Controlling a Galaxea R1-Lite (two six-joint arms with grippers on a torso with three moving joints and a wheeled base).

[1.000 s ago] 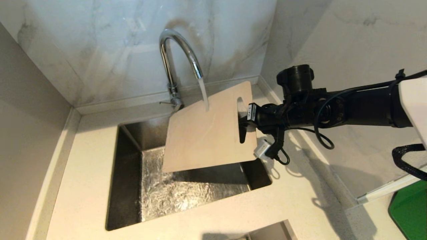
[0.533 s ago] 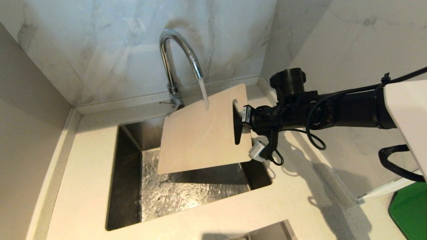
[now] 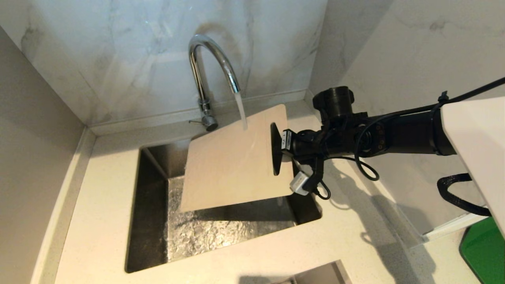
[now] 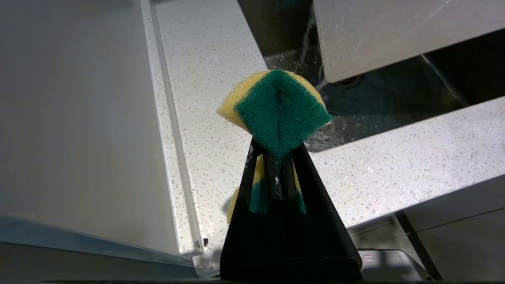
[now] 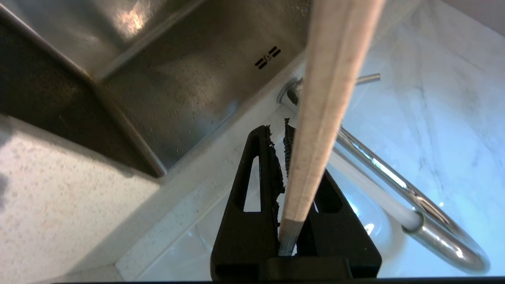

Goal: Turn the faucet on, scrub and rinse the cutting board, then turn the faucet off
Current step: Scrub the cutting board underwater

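**Board under the stream, water running**

The tall chrome gooseneck faucet (image 3: 211,71) is on, a white column of water falling from its arched spout onto the large pale beige rectangular cutting board (image 3: 232,161). The right gripper (image 3: 282,152) is clamped on the board's edge at the handle-slot end, holding it tilted over the dark steel sink (image 3: 152,213), its low corner towards the basin. From the right wrist view the board (image 5: 327,102) is seen edge-on, pinched between the black fingers (image 5: 252,185), with the spout (image 5: 414,213) just beside it.

Out of the head view, the left gripper (image 4: 278,157) is closed on a yellow-and-green scouring sponge (image 4: 278,108), poised above the speckled white countertop (image 4: 213,79) by the sink.

Now, the risks. That is a narrow pinch on a wide, wet board: my read is that the water's push, or any scrubbing pressure from the sponge, could twist it in the fingers or slip it free into the basin. The far corner sits near the faucet's base and its thin side lever (image 3: 196,122); a swing that way could knock it. And the tilt matters: angled wrongly, run-off would sheet onto the counter rather than into the sink.
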